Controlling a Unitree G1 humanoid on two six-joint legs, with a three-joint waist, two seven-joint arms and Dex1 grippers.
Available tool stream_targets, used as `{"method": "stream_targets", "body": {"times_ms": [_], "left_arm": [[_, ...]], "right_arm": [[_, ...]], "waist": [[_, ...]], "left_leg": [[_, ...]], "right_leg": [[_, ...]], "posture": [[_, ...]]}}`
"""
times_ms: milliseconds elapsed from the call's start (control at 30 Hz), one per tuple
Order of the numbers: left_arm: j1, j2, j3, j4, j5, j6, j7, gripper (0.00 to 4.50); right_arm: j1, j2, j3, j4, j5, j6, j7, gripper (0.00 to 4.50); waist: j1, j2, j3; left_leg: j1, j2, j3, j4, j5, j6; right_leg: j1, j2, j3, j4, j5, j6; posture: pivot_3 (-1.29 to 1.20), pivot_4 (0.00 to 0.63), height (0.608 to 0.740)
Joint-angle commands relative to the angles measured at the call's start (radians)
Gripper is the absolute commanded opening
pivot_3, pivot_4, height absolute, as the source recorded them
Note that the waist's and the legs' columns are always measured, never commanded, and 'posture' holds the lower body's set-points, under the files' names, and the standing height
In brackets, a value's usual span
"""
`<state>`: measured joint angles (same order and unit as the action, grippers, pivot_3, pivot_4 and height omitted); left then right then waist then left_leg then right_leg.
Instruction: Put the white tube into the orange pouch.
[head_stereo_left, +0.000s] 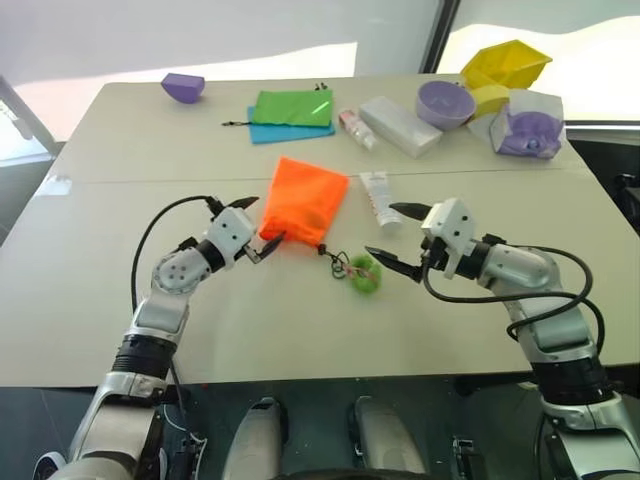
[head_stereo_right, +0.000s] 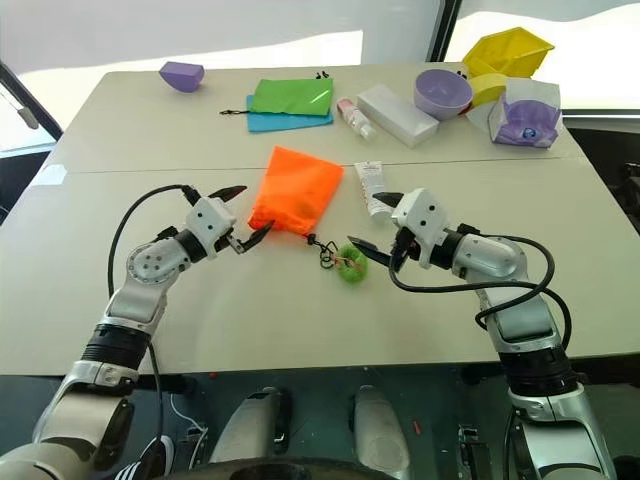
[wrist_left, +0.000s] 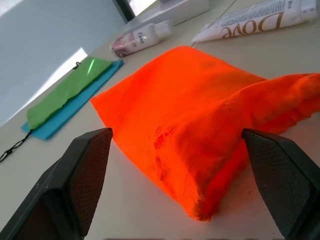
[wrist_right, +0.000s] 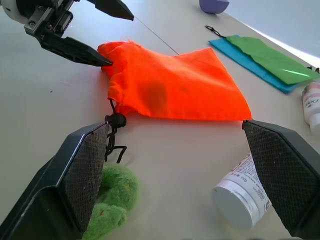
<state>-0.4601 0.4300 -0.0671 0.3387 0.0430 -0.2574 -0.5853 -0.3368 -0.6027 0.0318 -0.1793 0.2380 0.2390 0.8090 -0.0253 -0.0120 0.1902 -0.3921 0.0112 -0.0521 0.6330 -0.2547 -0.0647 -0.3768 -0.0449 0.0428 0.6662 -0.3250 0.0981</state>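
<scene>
White tube (head_stereo_left: 379, 197): lies flat on the tabletop (head_stereo_left: 120, 290), just beside the far right edge of the orange pouch, apart from it; nothing holds it.
Tube axis: runs away from the robot, capped end nearer the robot, flat crimped end farther off.
Orange pouch (head_stereo_left: 303, 203): lies flat near the middle of the tabletop, gathered mouth toward the robot; its dark cord trails to the fuzzy green ball (head_stereo_left: 363, 272) on the near side.
Right end effector (head_stereo_left: 397, 237): fingers spread wide and empty, pointing toward the robot's left; it hangs just on the near side of the tube's cap, with the green ball at its lower fingertip.
Left end effector (head_stereo_left: 256, 226): fingers spread wide, gripping nothing; its lower fingertip sits right at the pouch's gathered left corner, whether touching I cannot tell.
Nearer arm: the right, by a clear margin; the pouch lies between the tube and the left arm.
Coming move, as I judge it: the right end effector should reach slightly forward and close across the tube's narrow width, while the left is placed to take the pouch mouth.
</scene>
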Motion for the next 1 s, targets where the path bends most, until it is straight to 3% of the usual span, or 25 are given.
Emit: {"method": "stream_targets", "body": {"times_ms": [33, 233, 333, 433, 800, 933, 1000], "left_arm": [[-0.032, 0.002, 0.014, 0.018, 0.039, -0.033, 0.076, 4.43], [-0.025, -0.003, 0.001, 0.033, 0.069, -0.02, 0.124, 4.43], [-0.018, -0.008, 0.004, 0.031, 0.059, -0.01, 0.12, 3.16], [-0.004, -0.009, -0.003, 0.021, 0.056, -0.006, 0.106, 1.58], [0.049, -0.027, 0.028, -0.072, -0.017, 0.033, 0.059, 1.58], [0.08, 0.018, 0.011, -0.109, 0.014, -0.002, 0.042, 1.58], [0.087, 0.081, -0.025, -0.096, 0.117, -0.099, 0.061, 1.58]], "right_arm": [[0.007, -0.005, -0.015, -0.047, 0.008, 0.007, -0.007, 4.46], [-0.013, 0.002, -0.012, -0.045, 0.002, 0.021, -0.021, 4.46], [-0.019, 0.001, -0.008, -0.041, -0.004, 0.022, -0.027, 4.5], [-0.018, -0.002, -0.012, -0.045, -0.006, 0.024, -0.03, 4.5], [-0.019, 0.003, -0.013, -0.048, -0.014, 0.027, -0.043, 4.5], [-0.009, 0.002, -0.012, -0.048, -0.015, 0.024, -0.043, 4.5], [-0.01, 0.001, -0.013, -0.049, -0.014, 0.026, -0.041, 4.5]], "waist": [[0.008, 0.0, 0.0], [0.012, 0.0, 0.0], [0.012, 0.0, 0.0], [0.011, 0.0, 0.0], [0.011, 0.0, 0.0], [0.01, 0.0, 0.0], [0.009, 0.0, 0.0]], "left_leg": [[0.0, 0.0, 0.0, 0.0, 0.0, 0.0], [0.0, -0.001, -0.001, 0.001, 0.0, 0.0], [0.0, 0.0, -0.001, 0.001, 0.0, 0.0], [0.0, 0.0, -0.001, 0.001, 0.0, 0.0], [0.0, 0.0, -0.001, 0.001, 0.0, 0.0], [0.0, 0.0, -0.001, 0.001, 0.0, 0.0], [0.0, 0.0, -0.002, 0.001, 0.0, 0.0]], "right_leg": [[0.0, 0.0, 0.0, 0.0, 0.0, 0.0], [0.001, 0.0, -0.001, 0.0, 0.0, 0.0], [0.0, 0.0, -0.001, 0.0, 0.0, 0.0], [0.0, 0.0, -0.001, 0.001, 0.0, 0.0], [0.001, 0.0, -0.001, 0.001, 0.0, 0.0], [0.001, 0.0, -0.001, 0.001, 0.0, 0.0], [0.0, 0.001, -0.001, 0.001, 0.0, 0.0]], "posture": [[0.0, 0.15, 0.74], [0.0, 0.15, 0.74], [0.0, 0.15, 0.74], [0.0, 0.15, 0.74], [0.0, 0.15, 0.74], [0.0, 0.15, 0.74], [0.0, 0.15, 0.74]]}}
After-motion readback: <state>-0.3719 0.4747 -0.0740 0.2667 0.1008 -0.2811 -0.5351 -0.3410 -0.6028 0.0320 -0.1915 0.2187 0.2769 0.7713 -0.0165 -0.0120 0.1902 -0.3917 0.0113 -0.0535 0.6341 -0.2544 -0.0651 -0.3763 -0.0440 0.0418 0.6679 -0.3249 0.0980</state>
